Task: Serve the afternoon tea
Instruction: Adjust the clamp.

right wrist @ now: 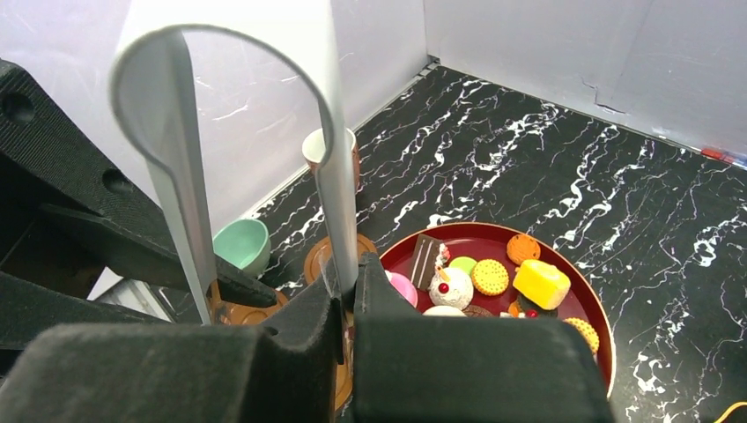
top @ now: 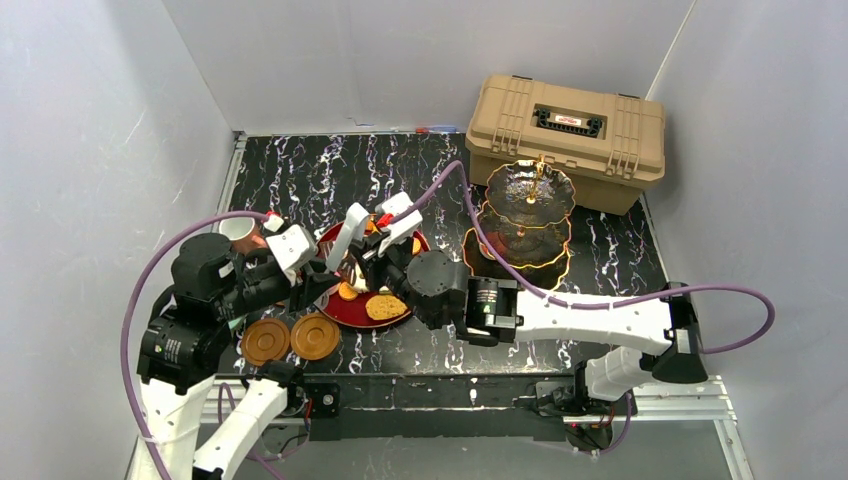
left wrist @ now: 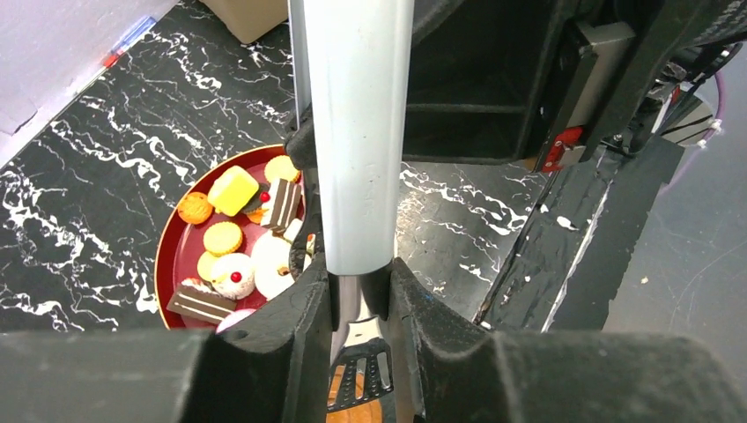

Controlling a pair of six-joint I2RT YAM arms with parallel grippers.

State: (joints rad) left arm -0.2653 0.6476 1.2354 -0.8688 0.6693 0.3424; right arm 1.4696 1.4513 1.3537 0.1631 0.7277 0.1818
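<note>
Both grippers meet over a red tray (top: pixel 338 312) of small pastries (top: pixel 385 306). The metal tongs (right wrist: pixel 339 203) stand upright with their bend on top. My right gripper (right wrist: pixel 346 300) is shut on one leg of them. My left gripper (left wrist: pixel 361 295) is closed on the silver tongs (left wrist: pixel 357 176), and their slotted tip (left wrist: pixel 361 379) hangs over a brown saucer (left wrist: pixel 357 412). Two saucers (top: pixel 266 340) lie at the front left. A pinkish cup (top: pixel 240 230) and a teal cup (right wrist: pixel 240 244) stand left of the tray. The clear three-tier stand (top: pixel 530 215) is at the back right.
A tan plastic case (top: pixel 565 135) sits behind the stand against the back wall. White walls close in the marble tabletop on three sides. The arms' purple cables (top: pixel 720 290) loop over the right and left sides.
</note>
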